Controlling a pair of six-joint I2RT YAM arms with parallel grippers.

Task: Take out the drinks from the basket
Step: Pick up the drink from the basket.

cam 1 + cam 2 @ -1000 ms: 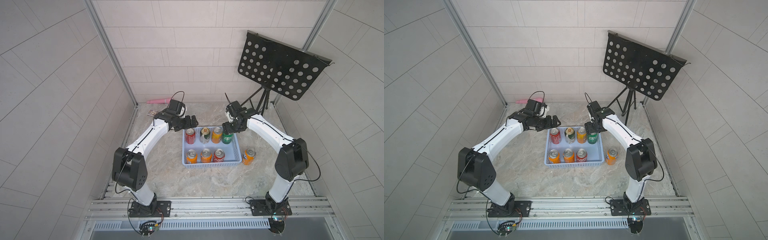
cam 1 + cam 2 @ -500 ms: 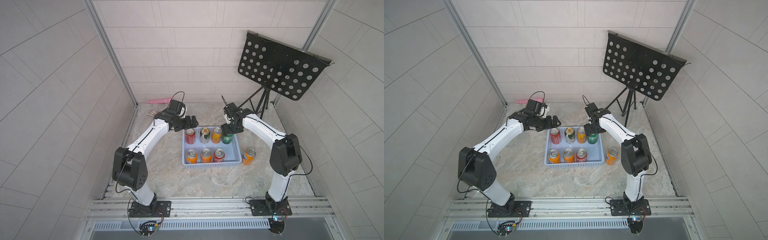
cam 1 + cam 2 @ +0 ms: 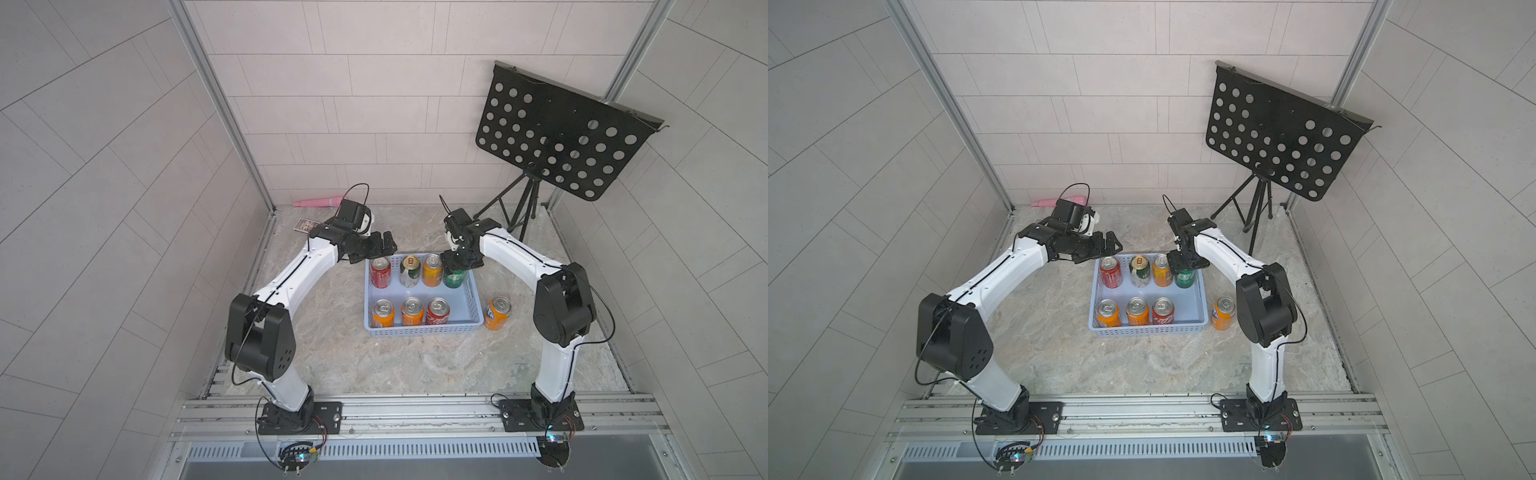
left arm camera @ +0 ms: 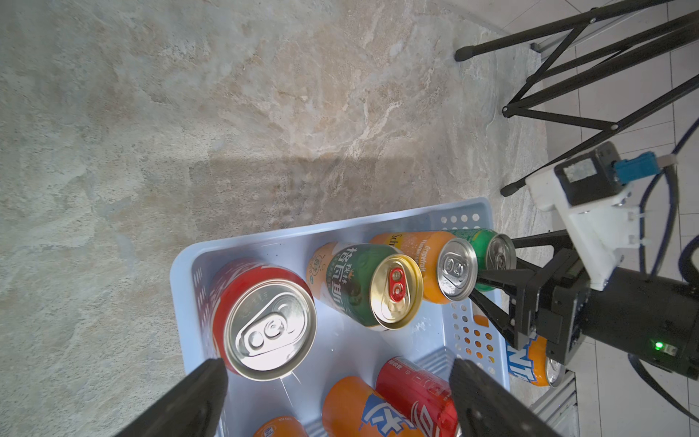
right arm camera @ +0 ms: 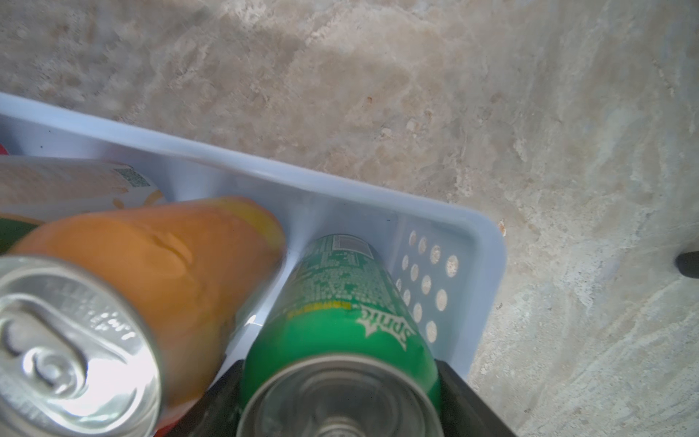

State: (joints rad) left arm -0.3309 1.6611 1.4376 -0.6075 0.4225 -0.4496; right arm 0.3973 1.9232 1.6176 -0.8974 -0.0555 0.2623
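The right arm's black fingers point(image 5: 469, 412) sit tight against both sides of the green aluminium can point(image 5: 340, 321), grasping it just below its silver top. That can stands upright in the far right corner of the light-blue perforated plastic basket point(image 3: 419, 330). The left arm's black fingers point(image 4: 189, 401) are spread apart and hold nothing. They hover at the basket's far left corner, close to the far-row red can with a silver top point(image 4: 264, 321).

Between those two cans stand the white-and-green can with a gold top point(image 3: 410, 272) and the far-row orange can point(image 3: 432, 271). The near row holds, from the left, the near-left orange can point(image 3: 382, 313), the near-middle orange can point(image 3: 412, 311) and the near-row red can point(image 3: 437, 311). An orange-and-blue can point(image 3: 497, 313) stands upright outside, on the marbled stone counter point(image 3: 332, 353), just beside the basket's right wall.
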